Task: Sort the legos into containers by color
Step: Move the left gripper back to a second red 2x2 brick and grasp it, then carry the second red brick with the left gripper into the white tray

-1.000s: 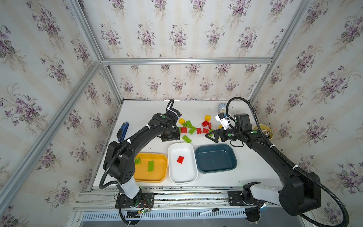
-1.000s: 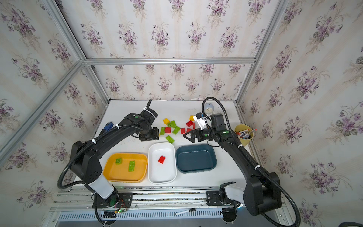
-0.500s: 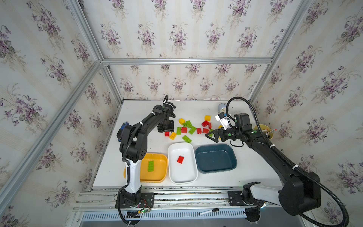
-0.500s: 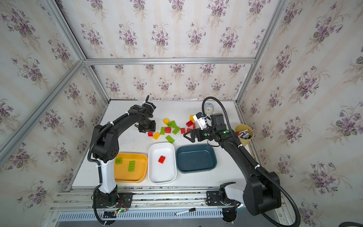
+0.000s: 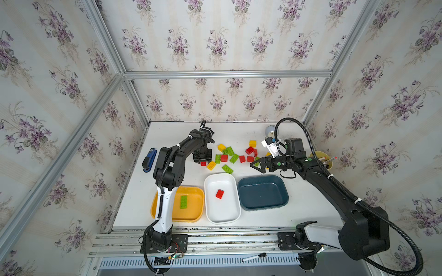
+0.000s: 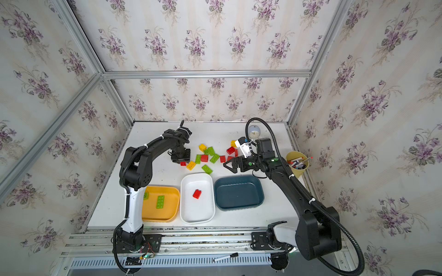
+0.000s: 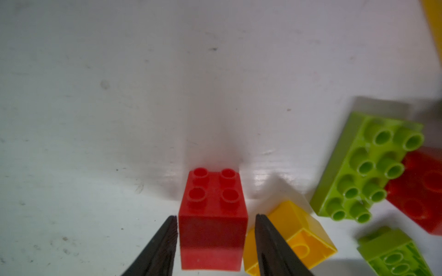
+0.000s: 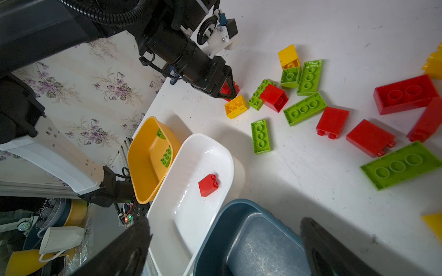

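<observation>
Left end effector (image 7: 216,217) straddles a red lego (image 7: 212,205), jaws about half open; grip cannot be told.

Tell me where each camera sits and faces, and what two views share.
Top views: high over the near edge of the table, looking down toward the back wall; the left arm and right arm show whole.
Left wrist: low over the table, looking past the left gripper, which flanks a red brick.
Right wrist: over the teal tray, facing the left arm; the open right gripper shows.
Shared: both wrist views show that brick.
</observation>
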Tool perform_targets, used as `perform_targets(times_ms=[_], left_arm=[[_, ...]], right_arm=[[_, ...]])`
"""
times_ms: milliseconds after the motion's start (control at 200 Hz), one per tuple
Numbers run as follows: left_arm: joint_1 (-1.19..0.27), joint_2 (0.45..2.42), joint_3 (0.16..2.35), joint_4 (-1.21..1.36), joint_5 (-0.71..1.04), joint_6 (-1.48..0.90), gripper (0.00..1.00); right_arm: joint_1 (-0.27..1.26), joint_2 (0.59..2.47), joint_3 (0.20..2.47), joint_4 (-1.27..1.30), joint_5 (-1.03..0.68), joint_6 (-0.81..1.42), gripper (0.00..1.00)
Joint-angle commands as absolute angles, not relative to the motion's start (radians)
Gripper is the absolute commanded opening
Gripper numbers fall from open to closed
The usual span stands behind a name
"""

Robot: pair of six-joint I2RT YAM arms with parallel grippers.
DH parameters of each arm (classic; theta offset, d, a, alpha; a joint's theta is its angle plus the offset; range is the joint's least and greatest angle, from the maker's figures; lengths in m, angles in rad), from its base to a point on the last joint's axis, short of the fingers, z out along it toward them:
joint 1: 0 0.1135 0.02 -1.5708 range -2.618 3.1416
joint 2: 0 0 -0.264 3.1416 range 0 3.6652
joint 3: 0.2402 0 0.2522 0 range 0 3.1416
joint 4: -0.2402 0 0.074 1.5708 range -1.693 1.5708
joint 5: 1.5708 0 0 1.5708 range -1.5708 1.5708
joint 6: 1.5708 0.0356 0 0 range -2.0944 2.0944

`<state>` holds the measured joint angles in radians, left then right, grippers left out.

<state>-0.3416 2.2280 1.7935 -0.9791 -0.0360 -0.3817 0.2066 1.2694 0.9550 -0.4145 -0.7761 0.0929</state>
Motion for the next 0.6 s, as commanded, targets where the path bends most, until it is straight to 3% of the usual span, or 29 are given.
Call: perform_targets(times_ms=[0, 330, 595], left_arm=[[-0.339, 2.239, 1.805, -0.979, -0.045, -0.372, 0.48], [-0.339, 2.235, 1.785, -0.959, -0.023, -0.373, 0.34], [-0.354, 2.09, 1.742, -0.973, 0.002, -0.378, 0.32]], right_arm=[[0.207, 1.272, 0.972, -0.413, -0.772, 0.084, 1.0], [0.207, 1.275, 0.978, -0.419, -0.77, 0.081, 1.0], [0.207, 1.268, 0.972, -0.422, -0.769, 0.083, 1.0]])
